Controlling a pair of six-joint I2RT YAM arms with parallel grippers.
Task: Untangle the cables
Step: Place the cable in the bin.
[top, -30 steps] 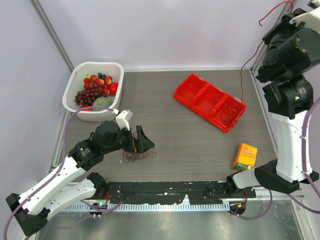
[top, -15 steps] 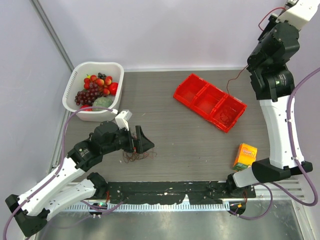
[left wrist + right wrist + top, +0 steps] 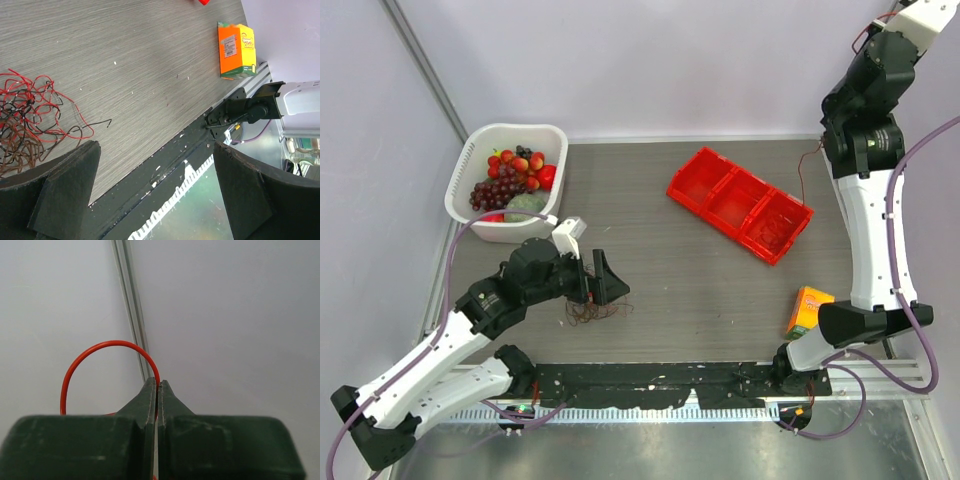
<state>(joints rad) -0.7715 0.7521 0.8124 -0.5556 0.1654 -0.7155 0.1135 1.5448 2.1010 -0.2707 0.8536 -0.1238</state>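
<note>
**Wire untangling: one strand up in the air, the rest in a heap**

The tangle of wires point(image 3: 592, 311) sits on the table point(image 3: 670, 270) near the front edge, on the left. It's mostly red with some dark brownish strands, and it's right under the left gripper point(image 3: 597, 285). That gripper has its jaws spread wide with nothing in them, hanging well above the table just beside the heap. My guess is it's parked there to pin the clump or grab the next strand.

The right arm is stretched way up at the far right corner. Its right gripper point(image 3: 157, 390) is clamped tight on a single red wire point(image 3: 100, 347) that curls into a loop above the fingertips. Lifting it that high looks like a way to draw one strand clear so it hangs free. From above you can see a thin red line dropping toward the end compartment of the red tray point(image 3: 705, 165). That compartment already has a few wires in it, so I'd say it's where the separated ones go.

The views don't overlap much:
- **Overhead:** shows the whole layout, with the fruit basket point(image 3: 552, 135) at the back left and the orange box point(image 3: 810, 312) at the front right. The right fingertips are mostly hidden behind the arm, so it can't show the pinch.
- **Right wrist:** shows the pinch clearly, but only blank wall behind it.
- **Left wrist:** shows individual strands and one loose end poking out, which is just a smudge from above.
</note>
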